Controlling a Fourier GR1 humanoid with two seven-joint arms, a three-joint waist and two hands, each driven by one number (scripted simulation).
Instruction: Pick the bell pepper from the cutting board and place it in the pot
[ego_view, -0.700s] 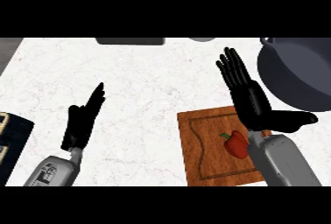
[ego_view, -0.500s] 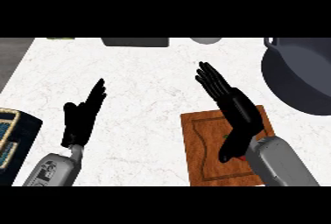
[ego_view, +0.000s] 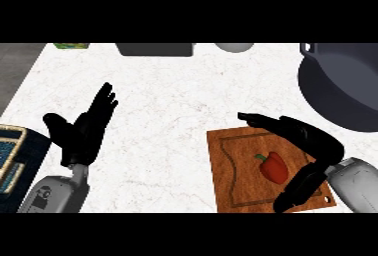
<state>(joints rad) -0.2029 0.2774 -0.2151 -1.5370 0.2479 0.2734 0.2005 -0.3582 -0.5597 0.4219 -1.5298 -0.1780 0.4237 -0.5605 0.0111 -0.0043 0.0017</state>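
Swung aside, right hand arches open-fingered over one bell pepper; left hand open.

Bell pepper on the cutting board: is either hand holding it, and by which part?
Neither. The right hand arches over the bell pepper without gripping; the left hand rests open.

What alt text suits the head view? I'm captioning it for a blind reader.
A red bell pepper lies on a wooden cutting board, the right robot hand arched open above it. A dark pot sits beyond; the left robot hand rests open at left.
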